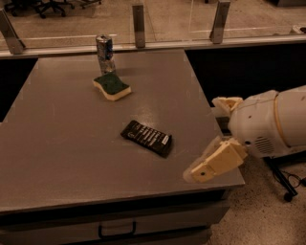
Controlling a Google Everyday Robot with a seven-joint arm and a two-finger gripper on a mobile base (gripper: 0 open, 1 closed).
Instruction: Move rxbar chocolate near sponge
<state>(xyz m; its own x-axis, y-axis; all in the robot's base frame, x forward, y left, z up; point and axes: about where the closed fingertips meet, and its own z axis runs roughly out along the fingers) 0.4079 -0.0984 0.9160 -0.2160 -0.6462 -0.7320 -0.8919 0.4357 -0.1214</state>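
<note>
Claw: I see the gripper (210, 137) at the table's right front corner, reaching in from the right. Its two cream fingers are spread wide with nothing between them. The lower finger (217, 163) hangs over the table's edge.
Arm: white housing (267, 124), cut off by the right border.
Rxbar chocolate (147, 138): lies flat on the table, right of centre. It is set diagonally, clear of the claw and well apart from the sponge.
Sponge (112, 86): lies towards the back of the table, green scrub side up over pale yellow foam.
Can (105, 52): stands upright just behind the sponge, silver-blue and dented. I cannot see its contents.
Drawer (117, 230): under the table front, shut, with a dark handle. Its inside is hidden.
Writing: there is white lettering along the black wrapper, but I cannot read it. The can's label is also unreadable to me.
Table (57, 143): flat grey top, with its left side cut off by the border.
Hard to make out: dark chair bases (43, 5) beyond the glass partition, and a cable and caster (288, 189) on the floor at right.
</note>
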